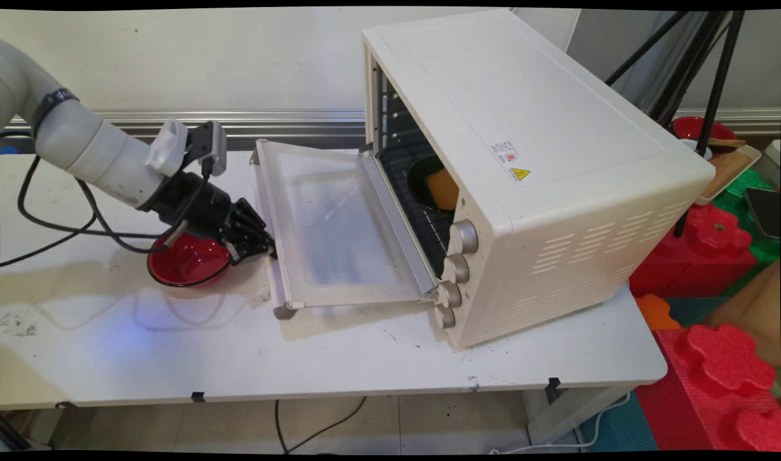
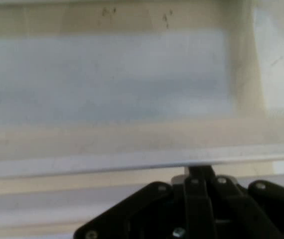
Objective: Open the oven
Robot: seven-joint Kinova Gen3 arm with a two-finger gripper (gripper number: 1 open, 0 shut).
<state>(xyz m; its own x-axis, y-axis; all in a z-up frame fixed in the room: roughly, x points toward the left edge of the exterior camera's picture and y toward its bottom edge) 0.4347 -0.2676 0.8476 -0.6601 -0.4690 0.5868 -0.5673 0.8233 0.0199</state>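
White metal makes up the oven [image 1: 531, 173], which stands on the right half of the table [image 1: 339, 365], its back toward the right edge and its front turned left. Its door [image 1: 339, 224] is swung down flat and reaches out over the middle of the table, glass pane up. Inside, on the rack, lies a dark dish [image 1: 429, 186] with an orange piece [image 1: 443, 189] on it. Four knobs [image 1: 458, 272] run down the front's near side.

The black gripper [image 1: 267, 248] comes in low from the left and meets the door's outer rim, where the handle runs. In the hand view the fingers [image 2: 199, 172] stand drawn together to a narrow tip that touches the handle bar [image 2: 132, 160]; whether they pinch it cannot be told.

Just behind the gripper, toward the left edge, a red bowl [image 1: 187, 259] sits on the table, partly hidden by the hand and a black cable [image 1: 57, 227]. Red foam blocks [image 1: 717, 237] lie beyond the table's right edge.
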